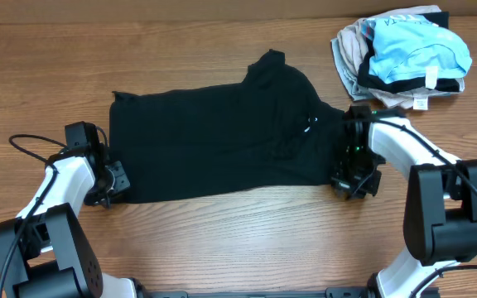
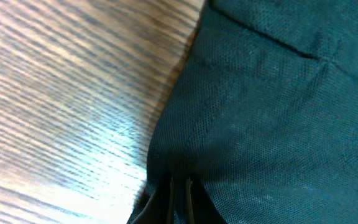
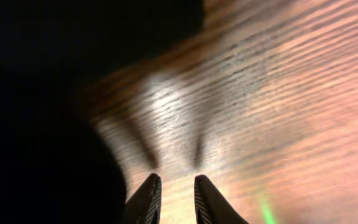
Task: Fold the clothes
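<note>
Clothes (image 1: 222, 141) lie spread flat and black on the counter (image 1: 222, 248). At the clothes' near left corner, the left claw (image 1: 114, 182) is pinched tight on the fabric edge. At their near right corner, the right claw (image 1: 346, 186) stands narrow, a slim gap between its tips, over bare wood just beside the hem and gripping nothing. A garment pile (image 1: 404, 54) sits beyond the clothes' far right corner.

The black garment (image 1: 222, 141) lies spread almost flat in the middle of the table (image 1: 222, 240), long side going left to right, with soft wrinkles. Its cloth is a fine mesh. Near its right end is a small white mark (image 1: 309, 124), perhaps a tag.
</note>
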Motion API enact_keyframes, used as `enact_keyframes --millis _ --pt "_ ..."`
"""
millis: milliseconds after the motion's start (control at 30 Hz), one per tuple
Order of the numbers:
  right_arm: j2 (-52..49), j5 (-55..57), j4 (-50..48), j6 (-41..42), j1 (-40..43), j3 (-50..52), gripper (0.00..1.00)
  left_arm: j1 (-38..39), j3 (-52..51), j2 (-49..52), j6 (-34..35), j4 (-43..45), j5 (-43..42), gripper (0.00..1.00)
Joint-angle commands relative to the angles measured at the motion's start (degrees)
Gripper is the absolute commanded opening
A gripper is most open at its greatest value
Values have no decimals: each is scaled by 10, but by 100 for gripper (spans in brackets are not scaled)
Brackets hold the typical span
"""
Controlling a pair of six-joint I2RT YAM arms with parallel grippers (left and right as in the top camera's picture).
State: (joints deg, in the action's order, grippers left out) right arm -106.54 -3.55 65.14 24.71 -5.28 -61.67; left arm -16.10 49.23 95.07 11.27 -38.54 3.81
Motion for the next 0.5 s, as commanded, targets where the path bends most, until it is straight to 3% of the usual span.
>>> enact_keyframes --millis 0,200,333,467 --pt "35 8 -22 9 2 15 22 -4 -25 35 36 -15 52 4" --pt "105 -4 -47 -7 1 15 36 -4 -1 29 42 -48 -32 4" --pt "169 -23 -42 -32 1 15 49 -4 40 -9 53 -106 -39 7" --pt "230 -78 -43 -67 -1 15 68 -4 70 -75 70 -150 -39 18"
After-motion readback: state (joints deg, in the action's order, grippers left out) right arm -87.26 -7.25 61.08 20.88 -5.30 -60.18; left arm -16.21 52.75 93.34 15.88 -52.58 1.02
